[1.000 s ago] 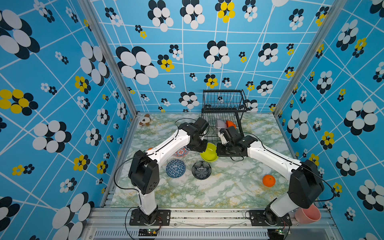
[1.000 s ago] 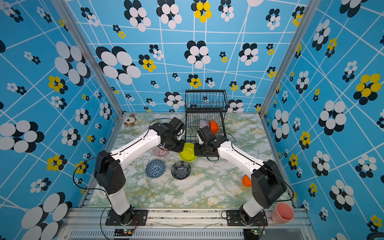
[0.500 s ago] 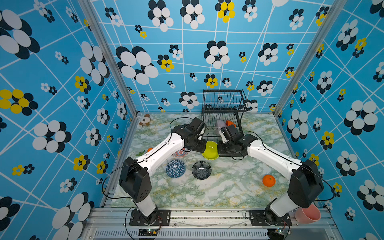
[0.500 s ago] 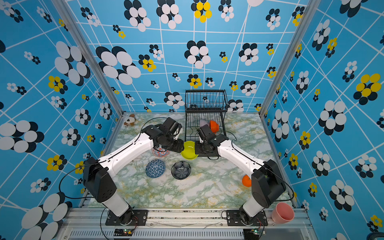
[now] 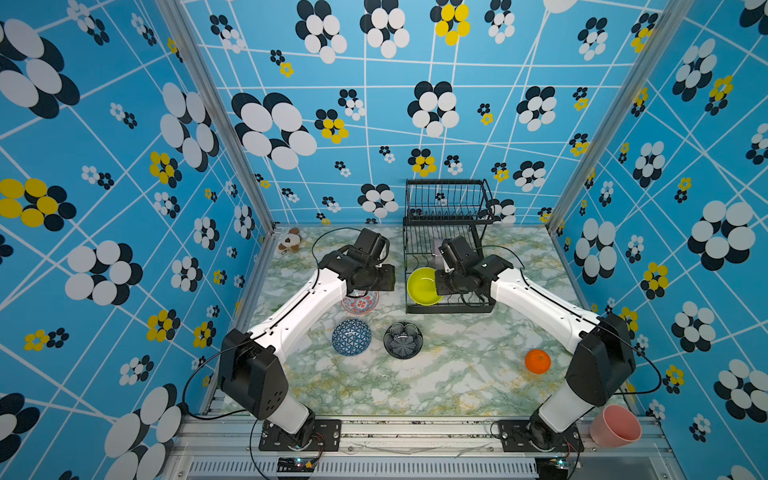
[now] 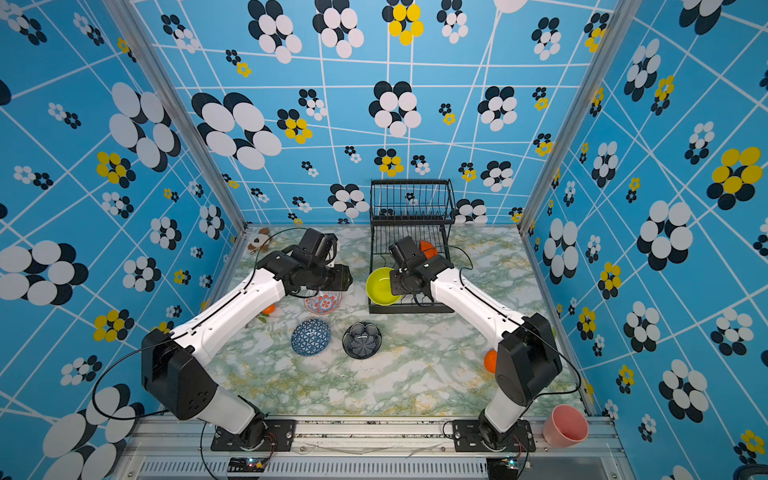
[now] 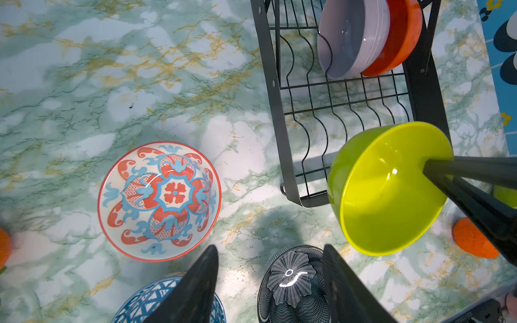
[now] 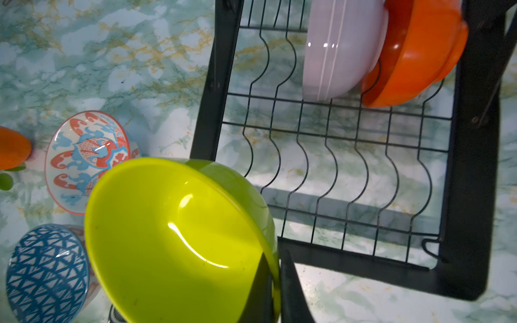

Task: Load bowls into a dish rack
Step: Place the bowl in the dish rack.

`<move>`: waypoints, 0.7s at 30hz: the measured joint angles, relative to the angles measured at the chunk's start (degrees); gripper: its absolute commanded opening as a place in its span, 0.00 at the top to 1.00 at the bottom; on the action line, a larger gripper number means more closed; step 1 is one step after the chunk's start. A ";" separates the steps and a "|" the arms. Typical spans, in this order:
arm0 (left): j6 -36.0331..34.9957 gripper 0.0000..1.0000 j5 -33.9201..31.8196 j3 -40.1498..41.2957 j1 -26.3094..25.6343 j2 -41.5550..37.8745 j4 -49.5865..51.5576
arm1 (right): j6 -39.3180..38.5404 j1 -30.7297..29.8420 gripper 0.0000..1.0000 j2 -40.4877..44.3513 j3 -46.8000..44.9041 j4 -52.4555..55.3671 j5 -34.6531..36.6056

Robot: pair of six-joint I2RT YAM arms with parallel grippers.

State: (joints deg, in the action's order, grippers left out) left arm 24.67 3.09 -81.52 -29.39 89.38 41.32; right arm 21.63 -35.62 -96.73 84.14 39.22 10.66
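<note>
Placing step: right end effector [image 8: 275, 282] clamps the lime-green bowl [image 8: 173, 240] by its rim, tilted over the dish rack's [image 8: 470, 195] near-left corner; left end effector [image 7: 269, 251] hangs open, empty; next, stand it in a free slot.

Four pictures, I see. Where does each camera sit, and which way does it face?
Top views: twin eyes high at the front, looking down and back over the table; the whole left arm, right arm and dish rack show.
Left wrist: on the left arm, looking down past the open left gripper at the red-blue floral bowl.
Right wrist: on the right arm, looking down at the lime-green bowl pinched by the right gripper.
Shared: both wrist views show the lilac bowl and orange bowl in the rack.
</note>
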 measured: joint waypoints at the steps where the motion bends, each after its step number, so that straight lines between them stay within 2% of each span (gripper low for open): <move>1: 0.31 0.39 0.11 0.07 0.37 0.00 -0.26 | -0.55 0.00 1.00 -0.68 1.14 0.35 1.03; 9: 1.33 0.38 0.35 0.15 1.66 0.00 -1.07 | -5.25 0.00 1.00 -5.86 8.41 2.84 8.57; 21: 1.51 0.38 0.57 0.15 2.21 0.00 -1.07 | -13.16 -2.25 1.00 -11.61 13.05 3.58 21.09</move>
State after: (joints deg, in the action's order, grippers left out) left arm 26.17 3.66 -81.36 -27.18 89.38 40.25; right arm 8.47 -37.87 -108.33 97.19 42.81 31.75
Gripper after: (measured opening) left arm 0.615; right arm 0.071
